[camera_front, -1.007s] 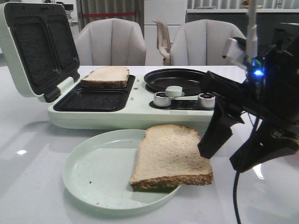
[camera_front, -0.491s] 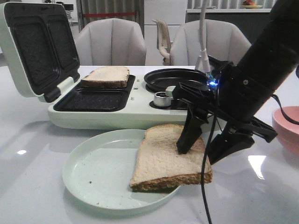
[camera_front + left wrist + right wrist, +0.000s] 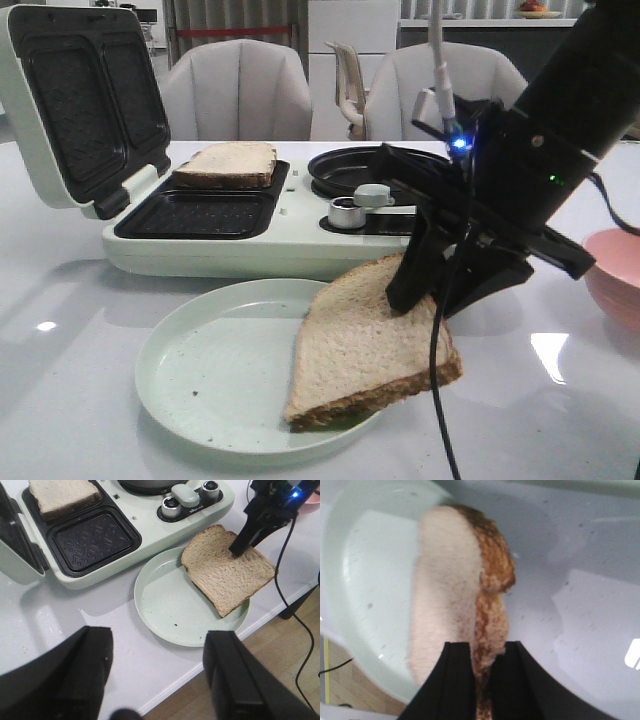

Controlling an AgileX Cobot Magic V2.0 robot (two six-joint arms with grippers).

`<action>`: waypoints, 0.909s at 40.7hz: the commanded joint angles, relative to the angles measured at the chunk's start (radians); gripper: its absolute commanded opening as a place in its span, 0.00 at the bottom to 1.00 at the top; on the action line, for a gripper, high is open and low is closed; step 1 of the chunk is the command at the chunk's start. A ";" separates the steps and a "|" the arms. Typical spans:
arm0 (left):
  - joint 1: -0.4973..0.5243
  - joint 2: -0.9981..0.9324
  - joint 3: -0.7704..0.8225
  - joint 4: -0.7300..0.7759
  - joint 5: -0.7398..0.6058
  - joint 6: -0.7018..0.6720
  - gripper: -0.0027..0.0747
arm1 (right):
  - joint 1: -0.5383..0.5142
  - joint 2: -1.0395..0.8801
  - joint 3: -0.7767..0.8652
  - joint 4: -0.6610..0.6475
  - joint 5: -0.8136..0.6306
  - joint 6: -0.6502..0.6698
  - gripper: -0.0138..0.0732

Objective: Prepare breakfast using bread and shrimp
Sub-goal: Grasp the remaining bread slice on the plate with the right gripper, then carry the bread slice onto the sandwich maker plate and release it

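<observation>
Broadly, a white counter (image 3: 70,400) carries everything, with grey chairs (image 3: 235,90) behind it. Largest on it is a pale green sandwich maker (image 3: 270,225) with its lid (image 3: 75,100) propped open at the left; two dark ridged wells sit in its base, a round black pan (image 3: 375,168) sits at its right end, and knobs (image 3: 345,212) line the front by the pan.

The right arm (image 3: 560,130), black with a blue light, reaches down from the upper right. Its end effector (image 3: 440,290) is clenched on the near slice of bread (image 3: 365,345); the right wrist view shows both fingers (image 3: 457,680) pinching the crust edge between them. That slice tilts, its gripped corner raised and its low end over the right part of a round pale green plate (image 3: 215,375), which stands just in front of the sandwich maker. Whether the low end touches the plate I cannot tell.

The left end effector (image 3: 157,680) appears only in its own wrist view, its fingers (image 3: 235,680) spread apart and grasping nothing, high over the counter's near edge.

A second slice of bread (image 3: 228,163) lies flat in the far well of the sandwich maker; the near well (image 3: 200,214) holds nothing. A pink bowl (image 3: 615,275) shows at the right edge. Crumbs dot the plate.
</observation>
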 commanded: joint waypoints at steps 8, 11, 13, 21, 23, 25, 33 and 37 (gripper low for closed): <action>-0.007 -0.004 -0.033 0.016 -0.068 0.001 0.62 | 0.005 -0.243 -0.030 0.077 0.026 -0.014 0.20; -0.007 -0.004 -0.033 0.016 -0.068 0.001 0.62 | 0.020 -0.257 -0.055 0.105 -0.021 -0.026 0.20; -0.007 -0.004 -0.033 0.016 -0.068 0.001 0.62 | 0.035 -0.252 -0.082 0.121 -0.052 -0.044 0.20; -0.007 -0.004 -0.033 0.026 -0.068 0.001 0.62 | 0.093 -0.155 -0.214 0.163 -0.180 -0.095 0.20; -0.007 -0.004 -0.033 0.026 -0.068 0.001 0.63 | 0.096 -0.115 -0.254 0.184 -0.189 -0.095 0.20; -0.007 -0.004 -0.033 0.030 -0.068 0.001 0.63 | 0.098 -0.072 -0.297 0.218 -0.192 -0.095 0.20; -0.007 -0.004 -0.033 0.034 -0.068 0.001 0.62 | 0.098 0.127 -0.489 0.321 -0.187 -0.095 0.20; -0.007 -0.004 -0.033 0.034 -0.068 0.001 0.62 | 0.106 0.216 -0.582 0.334 -0.173 -0.095 0.20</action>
